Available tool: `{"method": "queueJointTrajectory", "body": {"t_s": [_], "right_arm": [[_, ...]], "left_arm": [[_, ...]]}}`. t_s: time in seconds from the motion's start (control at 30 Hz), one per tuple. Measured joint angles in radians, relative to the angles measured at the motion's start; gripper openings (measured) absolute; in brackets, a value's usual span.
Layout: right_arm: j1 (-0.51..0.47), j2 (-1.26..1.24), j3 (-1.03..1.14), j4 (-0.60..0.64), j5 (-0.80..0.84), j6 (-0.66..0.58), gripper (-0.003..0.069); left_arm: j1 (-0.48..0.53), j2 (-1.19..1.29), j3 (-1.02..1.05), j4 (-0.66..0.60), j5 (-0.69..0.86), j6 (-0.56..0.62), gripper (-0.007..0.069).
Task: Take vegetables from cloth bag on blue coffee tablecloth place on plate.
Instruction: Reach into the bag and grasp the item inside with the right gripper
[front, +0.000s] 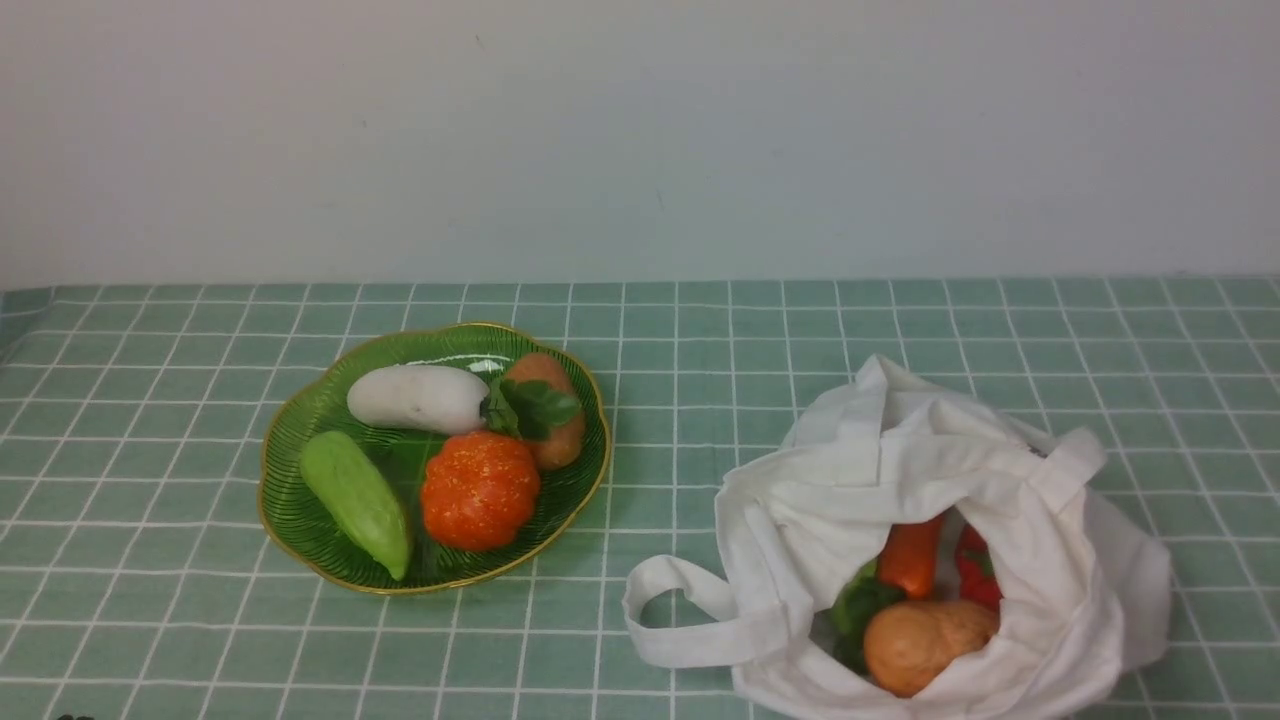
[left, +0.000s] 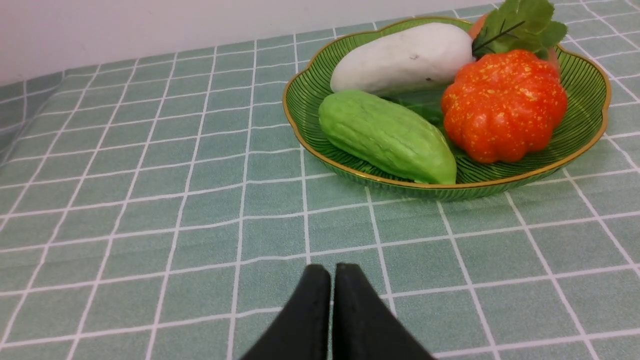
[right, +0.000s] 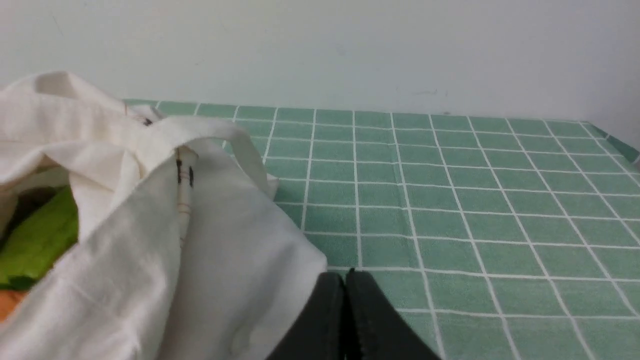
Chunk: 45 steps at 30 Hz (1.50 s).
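The white cloth bag (front: 930, 480) lies open at the right on the teal checked tablecloth (front: 700, 330). Inside it show a tan potato-like vegetable (front: 925, 640), an orange carrot (front: 912, 555), a red piece (front: 975, 575) and a dark green piece (front: 858, 610). The green gold-rimmed plate (front: 290, 510) at the left holds a white radish (front: 415, 398), a light green gourd (front: 355, 500), an orange pumpkin (front: 480, 488) and a brown piece with leaves (front: 545, 400). My left gripper (left: 332, 272) is shut and empty, short of the plate (left: 500, 182). My right gripper (right: 345, 277) is shut and empty beside the bag (right: 200, 260).
A pale wall (front: 640, 130) rises behind the table's back edge. The bag's loose strap (front: 680, 610) loops out on the cloth toward the plate. Neither arm shows in the front view.
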Motion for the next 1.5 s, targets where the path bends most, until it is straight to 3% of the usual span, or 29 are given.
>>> {"method": "queueJointTrajectory", "body": {"t_s": [0.23,0.5,0.7,0.83,0.93,1.13,1.37,1.5], "right_arm": [[0.000,0.000,0.001,0.392,-0.294,0.198,-0.0014],[0.002,0.000,-0.012,0.508,-0.400,0.220,-0.0014],[0.112,0.131,-0.367,0.380,-0.027,0.153,-0.0014],[0.238,0.457,-0.698,0.330,0.418,-0.020,-0.0014],[0.319,0.700,-0.848,0.323,0.635,-0.190,-0.0014],[0.462,1.099,-0.991,0.307,0.754,-0.421,-0.0014],[0.569,1.409,-1.084,0.228,0.790,-0.437,-0.0006],[0.585,1.545,-1.126,0.164,0.855,-0.417,0.0034]], "left_arm": [[0.000,0.000,0.000,0.000,0.000,0.000,-0.0008],[0.000,0.000,0.000,0.000,0.000,0.000,-0.0008],[0.000,0.000,0.000,0.000,0.000,0.000,-0.0008],[0.000,0.000,0.000,0.000,0.000,0.000,-0.0008],[0.000,0.000,0.000,0.000,0.000,0.000,-0.0008],[0.000,0.000,0.000,0.000,0.000,0.000,-0.0008],[0.000,0.000,0.000,0.000,0.000,0.000,-0.0008],[0.000,0.000,0.000,0.000,0.000,0.000,-0.0008]]}}
